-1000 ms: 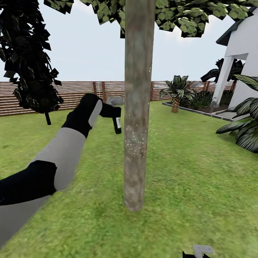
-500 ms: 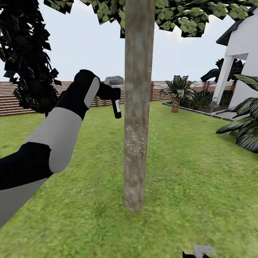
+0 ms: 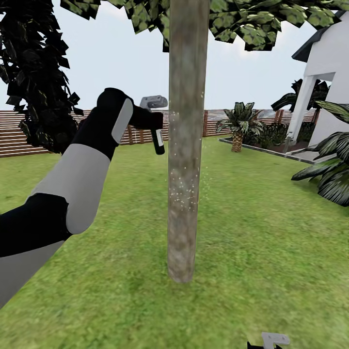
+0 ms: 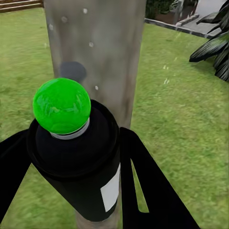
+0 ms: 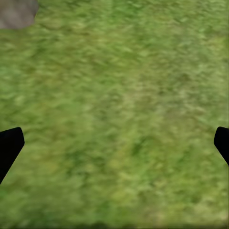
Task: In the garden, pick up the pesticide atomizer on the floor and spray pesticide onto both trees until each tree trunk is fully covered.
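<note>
Just ahead of the left pincer, close enough that little grass shows between them, stands the tree trunk, a pale mottled column rising from the lawn into a leafy crown. That pincer is clamped on the pesticide atomizer, its dark fingers pressed to either side of the black bottle, whose green dot and white label face the wrist camera while the nozzle end points toward the bark. So the pick-up is done, and the spraying of this tree appears under way: fine pale specks dot the trunk below and beyond the bottle's level, gathered around mid-height, while the base looks bare of them as far as the head view lets me judge. Coverage therefore seems partial. The second tree is left to do. Well below and off to the other side, the right pincer hangs with fingers spread wide over grass, gripping nothing.
</note>
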`<state>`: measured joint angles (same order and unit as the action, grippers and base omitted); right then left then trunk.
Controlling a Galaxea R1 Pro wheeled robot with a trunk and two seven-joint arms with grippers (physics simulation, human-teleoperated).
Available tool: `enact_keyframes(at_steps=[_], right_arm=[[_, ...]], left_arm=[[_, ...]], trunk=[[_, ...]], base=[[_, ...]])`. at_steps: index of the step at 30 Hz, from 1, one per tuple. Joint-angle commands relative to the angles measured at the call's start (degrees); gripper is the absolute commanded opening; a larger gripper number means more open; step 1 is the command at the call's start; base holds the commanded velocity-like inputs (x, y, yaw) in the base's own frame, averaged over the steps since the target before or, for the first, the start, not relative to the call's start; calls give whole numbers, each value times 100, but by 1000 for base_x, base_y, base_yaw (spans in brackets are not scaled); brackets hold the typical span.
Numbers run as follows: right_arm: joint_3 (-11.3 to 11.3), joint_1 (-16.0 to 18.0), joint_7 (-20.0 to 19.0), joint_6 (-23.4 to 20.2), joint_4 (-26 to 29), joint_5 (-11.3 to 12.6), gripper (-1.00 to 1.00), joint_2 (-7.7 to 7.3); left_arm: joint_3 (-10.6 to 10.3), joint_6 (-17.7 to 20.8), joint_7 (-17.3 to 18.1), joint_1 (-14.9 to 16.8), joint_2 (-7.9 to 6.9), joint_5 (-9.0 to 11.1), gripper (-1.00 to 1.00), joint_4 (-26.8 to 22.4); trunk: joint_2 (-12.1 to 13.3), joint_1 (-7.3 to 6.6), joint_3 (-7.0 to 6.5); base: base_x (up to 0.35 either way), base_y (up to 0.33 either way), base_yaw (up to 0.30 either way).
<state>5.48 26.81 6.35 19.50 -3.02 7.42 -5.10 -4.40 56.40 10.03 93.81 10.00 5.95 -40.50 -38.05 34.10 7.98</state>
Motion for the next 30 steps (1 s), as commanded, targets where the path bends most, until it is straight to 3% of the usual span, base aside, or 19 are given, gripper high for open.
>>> enact_keyframes(at_steps=[1, 4, 7, 12, 25, 28, 30], right_arm=[[50, 9, -2, 43, -23, 58, 100, 1], [50, 9, -2, 42, -23, 58, 100, 6], [50, 9, -2, 39, -23, 58, 100, 7], [50, 9, -2, 40, -23, 58, 100, 9], [50, 8, -2, 37, -23, 58, 100, 9], [50, 8, -2, 37, -23, 58, 100, 9], [50, 8, -2, 38, -23, 58, 100, 9]], left_arm=[[-8, 27, -32, 64, 0, 64, -100, 21], [-8, 28, -35, 368, 0, 230, -100, 229], [-9, 21, -48, 913, 0, 640, -100, 817], [-5, 20, -53, 1404, 0, 766, -100, 1075], [15, 20, -48, 1535, 0, 806, -100, 1282], [26, 14, -53, 1535, 0, 1224, -100, 1410], [26, 8, -56, 1535, 0, 1369, -100, 1528]], trunk=[[-9, 2, 10], [-9, 2, 10], [-9, 2, 10], [-9, 2, 10], [-9, 2, 10], [-9, 2, 10], [-9, 2, 10]], base=[[-1, 0, 0], [0, 0, 0], [0, 0, 0], [0, 0, 0], [0, 0, 0], [0, 0, 0], [0, 0, 0]])
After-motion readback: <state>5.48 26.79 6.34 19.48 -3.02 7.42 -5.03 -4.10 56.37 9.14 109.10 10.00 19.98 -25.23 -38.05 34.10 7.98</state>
